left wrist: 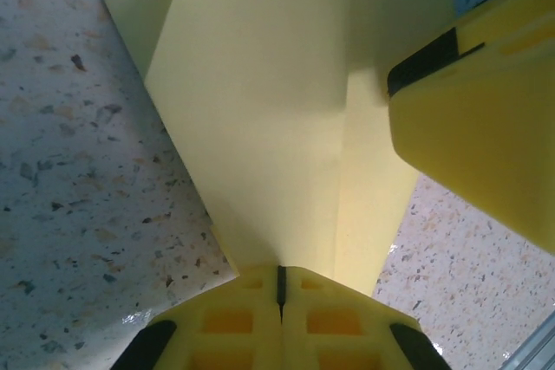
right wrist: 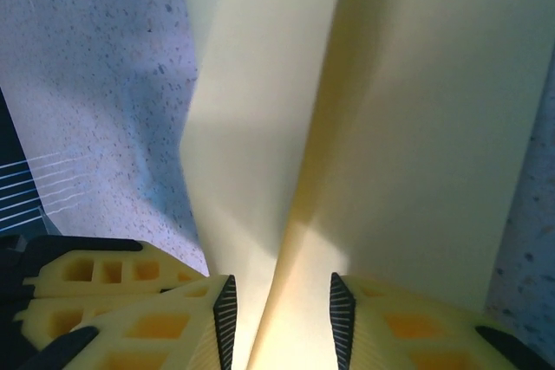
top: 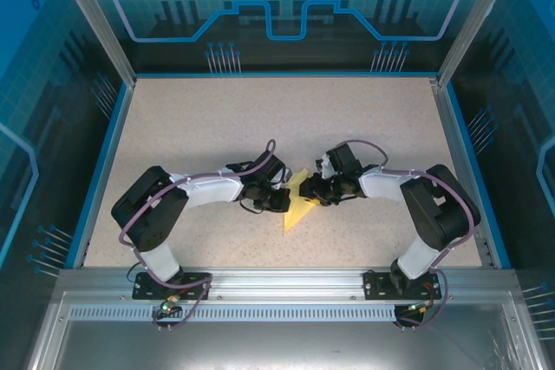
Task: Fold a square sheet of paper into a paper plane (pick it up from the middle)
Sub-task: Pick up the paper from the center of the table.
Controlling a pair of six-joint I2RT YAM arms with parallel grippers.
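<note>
Nearest, well short of the paper (top: 295, 212), the arm bases (top: 169, 283) sit bolted side by side, and both arms reach in toward it. The paper is at the middle of the worktop (top: 260, 119). It is pale yellow and partly folded into a narrow shape whose point aims at the near edge.

The left gripper (top: 279, 200) is at the paper's left side. In the left wrist view its fingers (left wrist: 234, 318) are pressed together, pinching an edge of the paper, and a crease runs away from them up the sheet.

The right gripper (top: 317, 191) is at the paper's right side. In the right wrist view its ribbed pads (right wrist: 225, 318) stand a little apart, straddling a lengthwise crease. The paper passes between them, and I cannot tell whether they press on it. One right finger (left wrist: 468, 127) shows in the left wrist view, over the paper's right part.

Beyond the paper, speckled worktop runs to the blue rear wall (top: 286, 6).
</note>
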